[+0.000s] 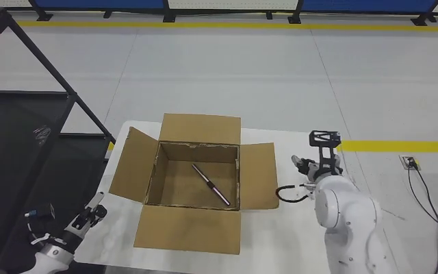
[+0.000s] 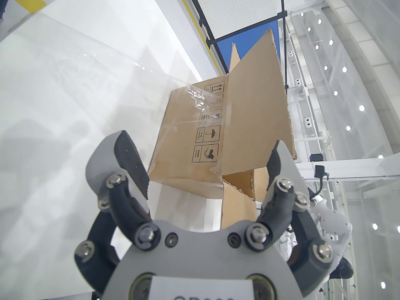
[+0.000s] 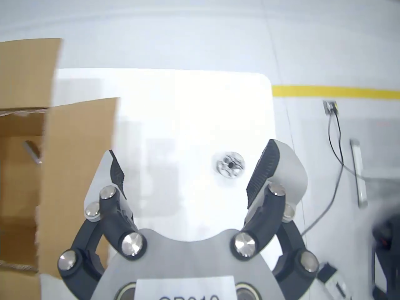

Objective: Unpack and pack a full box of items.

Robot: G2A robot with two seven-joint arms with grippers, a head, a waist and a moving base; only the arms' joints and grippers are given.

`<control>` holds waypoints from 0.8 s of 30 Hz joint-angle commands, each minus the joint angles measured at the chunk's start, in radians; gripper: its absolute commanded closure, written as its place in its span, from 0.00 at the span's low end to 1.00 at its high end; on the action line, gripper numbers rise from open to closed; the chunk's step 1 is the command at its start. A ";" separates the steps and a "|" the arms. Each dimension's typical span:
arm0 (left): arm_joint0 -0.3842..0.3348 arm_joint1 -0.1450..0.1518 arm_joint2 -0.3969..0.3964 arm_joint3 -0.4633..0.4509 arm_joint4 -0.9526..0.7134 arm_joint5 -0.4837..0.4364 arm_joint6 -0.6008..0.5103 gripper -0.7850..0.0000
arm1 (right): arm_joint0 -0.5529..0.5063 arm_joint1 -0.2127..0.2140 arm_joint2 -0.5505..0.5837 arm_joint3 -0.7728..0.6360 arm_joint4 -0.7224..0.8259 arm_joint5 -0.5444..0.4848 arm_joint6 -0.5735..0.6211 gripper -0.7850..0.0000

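- Box (image 1: 190,229): one brown cardboard box sits in the middle of the white table (image 1: 274,233). All four of its flaps are folded out.
- Stick (image 1: 210,184): one thin stick lies slanted on the bottom of the box.
- Left gripper (image 2: 200,145): one, at the near left corner of the table, beside the box. Its two fingers are wide apart and hold nothing.
- Right gripper (image 3: 191,149): one, over the table to the right of the box. Its two fingers are apart too and hold nothing.
- Round shiny thing (image 3: 230,165): one small one lies on the table near the right gripper.
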 commanded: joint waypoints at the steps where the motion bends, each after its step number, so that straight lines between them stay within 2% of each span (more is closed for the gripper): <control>1: -0.003 0.000 0.005 -0.001 0.003 0.003 0.000 0.00 | 0.024 0.003 0.054 0.074 0.021 0.013 0.044 0.00; 5: -0.009 0.000 0.015 -0.006 0.014 0.008 0.001 0.00 | 0.089 0.011 0.117 0.259 0.055 -0.005 0.099 0.00; 11: -0.014 0.001 0.024 -0.013 0.027 0.018 0.003 0.00 | 0.199 0.020 0.156 0.506 0.112 -0.023 0.102 0.00; 21: -0.010 0.001 0.023 -0.016 0.031 0.023 0.010 0.00 | 0.296 0.029 0.164 0.728 0.166 -0.022 0.051 0.00; 22: -0.009 0.002 0.022 -0.017 0.030 0.024 0.010 0.00 | 0.303 0.031 0.167 0.744 0.168 -0.024 0.043 0.02; 23: -0.008 0.002 0.022 -0.018 0.030 0.024 0.010 0.00 | 0.310 0.033 0.170 0.758 0.174 -0.026 0.038 0.12; 24: -0.008 0.002 0.021 -0.018 0.031 0.024 0.011 0.00 | 0.315 0.034 0.172 0.769 0.178 -0.027 0.035 0.32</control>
